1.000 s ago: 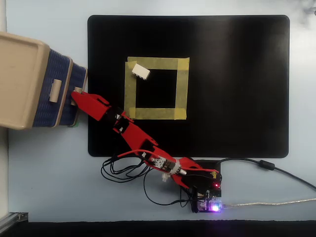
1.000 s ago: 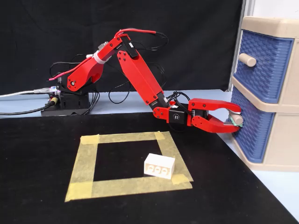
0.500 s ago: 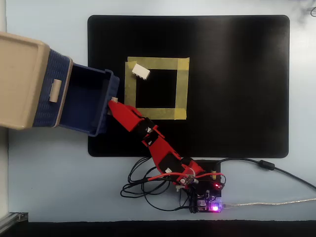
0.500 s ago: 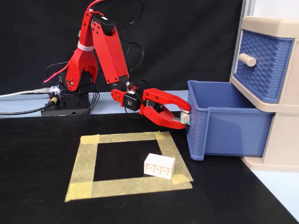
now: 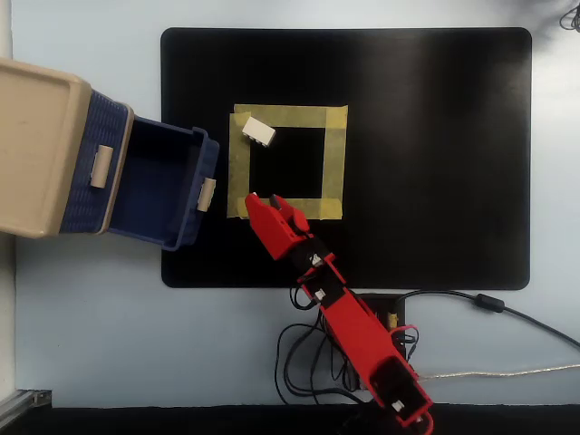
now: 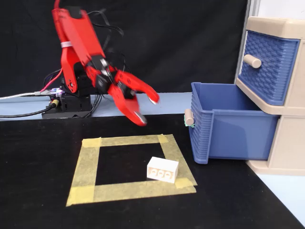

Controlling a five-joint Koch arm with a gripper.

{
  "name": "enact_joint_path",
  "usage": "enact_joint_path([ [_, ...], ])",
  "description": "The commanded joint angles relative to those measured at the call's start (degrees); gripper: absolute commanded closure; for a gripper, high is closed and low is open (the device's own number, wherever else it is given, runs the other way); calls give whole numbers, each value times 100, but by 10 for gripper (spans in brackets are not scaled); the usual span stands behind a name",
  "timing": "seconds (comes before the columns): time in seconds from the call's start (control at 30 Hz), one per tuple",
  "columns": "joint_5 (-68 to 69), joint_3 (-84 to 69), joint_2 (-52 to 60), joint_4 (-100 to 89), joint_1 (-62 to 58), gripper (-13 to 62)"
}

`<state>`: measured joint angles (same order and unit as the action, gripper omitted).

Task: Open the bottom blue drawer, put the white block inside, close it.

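The white block (image 5: 258, 132) lies on the far left corner of a yellow tape square (image 5: 288, 116) in the overhead view; in the fixed view the block (image 6: 162, 169) is at the square's near right corner. The bottom blue drawer (image 5: 163, 129) is pulled out and looks empty, with its beige handle (image 6: 189, 117) towards the mat. My red gripper (image 5: 265, 201) is open and empty. It hovers above the mat beside the drawer's front, apart from the block. In the fixed view the gripper (image 6: 147, 109) has its jaws spread, well above the tape.
The beige drawer unit (image 6: 286, 143) stands at the mat's edge, with its upper blue drawer (image 6: 269, 67) shut. A black mat (image 5: 435, 136) covers the table's middle. The arm's base and cables (image 5: 304, 358) lie at the near edge in the overhead view.
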<state>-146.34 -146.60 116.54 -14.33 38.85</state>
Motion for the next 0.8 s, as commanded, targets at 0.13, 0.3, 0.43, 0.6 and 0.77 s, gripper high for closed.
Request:
enact_joint_path([
  [0.13,3489,4104,-114,6249,-536,166],
  [0.3,5730,7479,-2268,9000,-817,165],
  [0.43,5871,8534,-3700,8517,-729,164],
  [0.6,5880,9404,-4746,7919,-606,164],
  [0.77,6363,9554,-4931,8771,-378,164],
])
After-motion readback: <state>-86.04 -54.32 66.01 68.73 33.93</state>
